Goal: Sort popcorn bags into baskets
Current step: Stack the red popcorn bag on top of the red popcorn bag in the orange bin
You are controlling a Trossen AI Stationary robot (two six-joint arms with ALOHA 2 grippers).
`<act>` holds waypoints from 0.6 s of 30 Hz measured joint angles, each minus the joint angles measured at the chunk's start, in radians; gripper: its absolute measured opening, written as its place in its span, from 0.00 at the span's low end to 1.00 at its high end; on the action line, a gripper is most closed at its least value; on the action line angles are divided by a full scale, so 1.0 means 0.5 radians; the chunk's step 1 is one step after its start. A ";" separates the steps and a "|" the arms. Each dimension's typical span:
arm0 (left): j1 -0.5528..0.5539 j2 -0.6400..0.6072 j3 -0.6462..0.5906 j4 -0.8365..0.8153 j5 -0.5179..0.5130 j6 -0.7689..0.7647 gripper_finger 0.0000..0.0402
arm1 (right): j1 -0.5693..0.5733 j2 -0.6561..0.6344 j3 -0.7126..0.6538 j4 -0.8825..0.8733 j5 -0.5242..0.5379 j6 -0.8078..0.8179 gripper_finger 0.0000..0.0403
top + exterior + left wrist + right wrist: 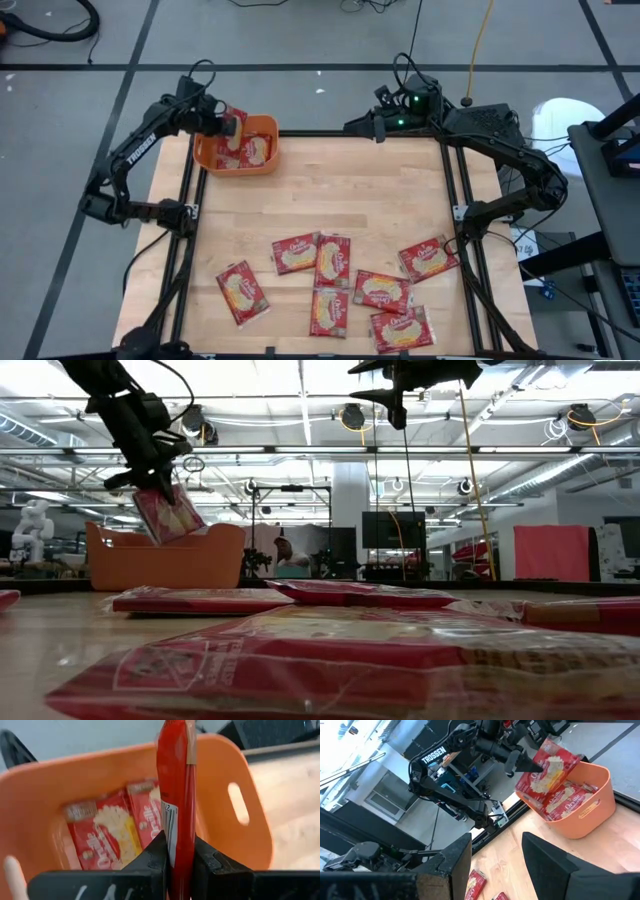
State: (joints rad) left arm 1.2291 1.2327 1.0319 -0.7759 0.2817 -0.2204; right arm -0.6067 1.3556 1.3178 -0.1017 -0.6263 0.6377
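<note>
Left gripper (232, 124) is over the orange basket (262, 160) at the far left corner of the tabletop (330, 190), jaws clenched on one popcorn bag (167, 515). The held bag hangs edge-on above the basket opening, tilted in the low view, not yet inside. In the left wrist view the fingers (155, 857) pinch the bag from both sides, and two bags (117, 832) lie flat on the basket floor beneath it.

Right gripper (495, 870) is raised above the far right part of the tabletop, jaws released with a clear gap, holding nothing; it faces across toward the basket and the left arm.

Loose bags (332, 262) are scattered across the near half of the tabletop: one near the near left corner (242, 292), a touching pair around the middle, another below them (329, 311), and three toward the near right side (428, 258), some overlapping or touching. All lie flat, well apart from the basket.
</note>
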 joint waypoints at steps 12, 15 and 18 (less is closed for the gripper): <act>-0.058 -0.087 -0.057 0.009 0.086 -0.319 0.11 | 0.000 0.000 0.000 -0.001 -0.003 -0.035 0.41; -0.128 -0.165 -0.054 0.069 0.133 -0.428 0.11 | 0.000 0.000 0.000 -0.002 -0.001 -0.043 0.41; -0.183 -0.250 -0.054 0.085 0.122 -0.504 0.11 | 0.000 0.000 0.000 -0.001 0.006 -0.058 0.41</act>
State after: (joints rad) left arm 1.1376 1.1076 1.0050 -0.7334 0.3428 -0.4725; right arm -0.6067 1.3556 1.3178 -0.1020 -0.6235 0.6088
